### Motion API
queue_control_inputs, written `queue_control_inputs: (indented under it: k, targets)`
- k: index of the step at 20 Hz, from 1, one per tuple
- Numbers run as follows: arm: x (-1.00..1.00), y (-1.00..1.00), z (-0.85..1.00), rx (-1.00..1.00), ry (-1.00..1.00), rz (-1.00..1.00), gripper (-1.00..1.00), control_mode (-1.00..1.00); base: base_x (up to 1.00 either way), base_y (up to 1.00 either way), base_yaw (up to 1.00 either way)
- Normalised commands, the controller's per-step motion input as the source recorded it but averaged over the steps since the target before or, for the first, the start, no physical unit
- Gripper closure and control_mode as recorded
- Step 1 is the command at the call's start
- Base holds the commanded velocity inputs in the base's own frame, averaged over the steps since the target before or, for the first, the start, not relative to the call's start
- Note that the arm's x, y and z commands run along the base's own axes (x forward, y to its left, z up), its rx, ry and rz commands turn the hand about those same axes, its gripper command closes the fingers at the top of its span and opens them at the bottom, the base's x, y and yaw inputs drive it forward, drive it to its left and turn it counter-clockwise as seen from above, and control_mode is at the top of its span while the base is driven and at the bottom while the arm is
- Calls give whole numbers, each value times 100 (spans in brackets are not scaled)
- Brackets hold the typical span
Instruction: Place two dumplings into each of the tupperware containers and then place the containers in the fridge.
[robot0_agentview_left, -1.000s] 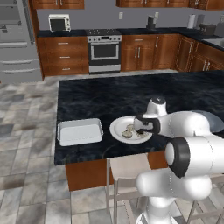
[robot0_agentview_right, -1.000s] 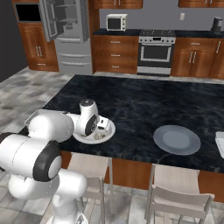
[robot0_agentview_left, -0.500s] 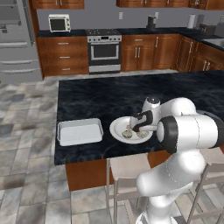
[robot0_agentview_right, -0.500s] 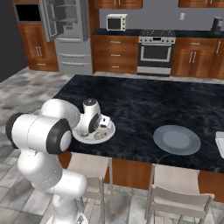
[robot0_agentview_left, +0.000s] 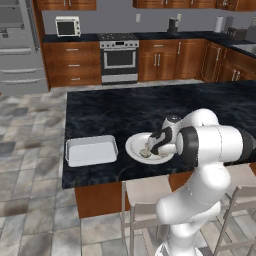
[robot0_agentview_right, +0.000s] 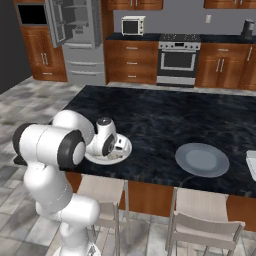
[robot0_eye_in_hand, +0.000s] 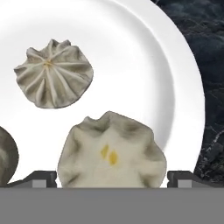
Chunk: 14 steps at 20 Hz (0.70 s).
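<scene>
Several pale folded dumplings lie on a white plate (robot0_agentview_left: 136, 146) (robot0_agentview_right: 125, 150) near the island's front edge. My gripper (robot0_agentview_left: 151, 147) (robot0_agentview_right: 118, 148) (robot0_eye_in_hand: 111, 178) hangs low over that plate, open. In the hand view one dumpling (robot0_eye_in_hand: 112, 152) sits between the two fingertips (robot0_eye_in_hand: 42, 177), with gaps on both sides. A second dumpling (robot0_eye_in_hand: 53, 78) lies further on, and a third (robot0_eye_in_hand: 6, 158) is at the left edge. One tupperware container (robot0_agentview_left: 91, 150) stands to the plate's left, holding nothing. Part of another container (robot0_agentview_right: 251, 164) shows at the right edge. The fridge (robot0_agentview_left: 17, 45) (robot0_agentview_right: 75, 40) stands across the room, its door open.
A round grey-blue plate (robot0_agentview_right: 202, 160) lies on the black counter (robot0_agentview_left: 110, 110) to the right. Stools (robot0_agentview_right: 102, 192) stand under the island's front edge. The stove (robot0_agentview_left: 119, 57) and microwave (robot0_agentview_left: 67, 26) line the back wall.
The arm's elbow has swung up and round behind the hand. The hand has shifted slightly left and lower over the white plate. The jaws stay open.
</scene>
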Motion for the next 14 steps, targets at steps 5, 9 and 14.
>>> queue_control_inputs:
  k: [5, 9, 14]
  targets:
    - [19, -5, -20, 0, 0, 0, -100, -100, 0, 0, 0]
    - [8, 0, -12, 0, 5, 0, -100, -100, 0, 0, 0]
    - [21, 0, -20, 0, 3, 0, 100, -100, 0, 0, 0]
